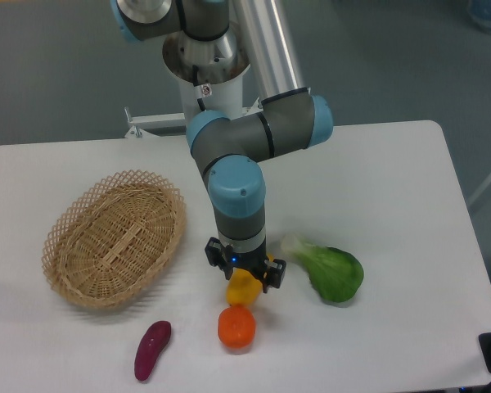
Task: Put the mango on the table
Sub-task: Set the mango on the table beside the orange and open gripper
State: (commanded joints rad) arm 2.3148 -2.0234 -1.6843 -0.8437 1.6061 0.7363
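The mango [242, 288] is a yellow fruit lying on the white table [393, 180] just under my gripper [244, 278], right above the round orange fruit. Only part of the mango shows below the gripper's black body. The gripper stands straight down over the mango, with its fingers on either side of it. I cannot tell whether the fingers press on it or stand apart from it.
A round orange fruit [236, 327] lies just in front of the mango. A green leafy vegetable [331, 271] lies to the right. A purple eggplant-like item [152, 350] lies front left. An oval wicker basket [114, 238] stands at the left.
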